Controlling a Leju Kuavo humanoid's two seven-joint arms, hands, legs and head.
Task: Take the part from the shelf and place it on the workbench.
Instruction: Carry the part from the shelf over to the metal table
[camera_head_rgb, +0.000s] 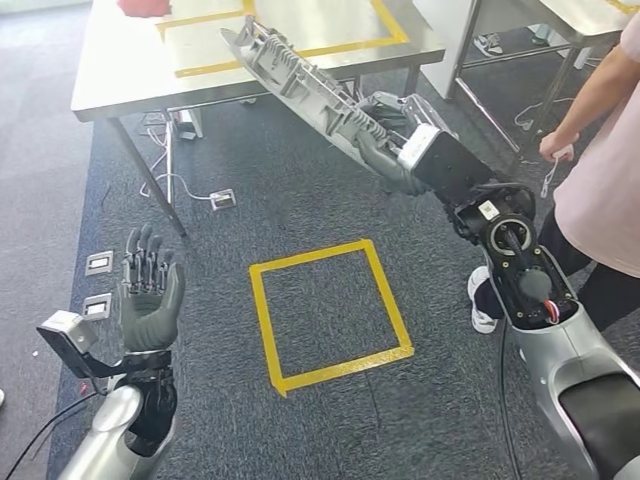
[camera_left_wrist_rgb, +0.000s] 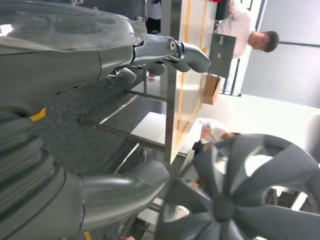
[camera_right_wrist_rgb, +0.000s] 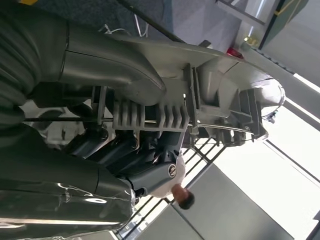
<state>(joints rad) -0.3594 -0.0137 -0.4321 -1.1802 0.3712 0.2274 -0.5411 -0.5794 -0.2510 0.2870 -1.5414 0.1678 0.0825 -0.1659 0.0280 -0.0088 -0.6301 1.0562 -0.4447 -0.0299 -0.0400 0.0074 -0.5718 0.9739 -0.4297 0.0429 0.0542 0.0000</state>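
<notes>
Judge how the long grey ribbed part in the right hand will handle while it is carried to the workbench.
The part looks like stiff moulded plastic: it juts straight out with no visible sag. The right hand grips it at one end, so it may lever or twist. Its ribs probably help the fingers hold. It seems light for its length.

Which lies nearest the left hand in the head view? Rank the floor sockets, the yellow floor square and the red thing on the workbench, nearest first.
From the left hand:
1. Floor sockets, just beside it, toward the picture's left edge.
2. Yellow floor square, to its right, mid-floor.
3. Red thing, far ahead on the workbench.
</notes>
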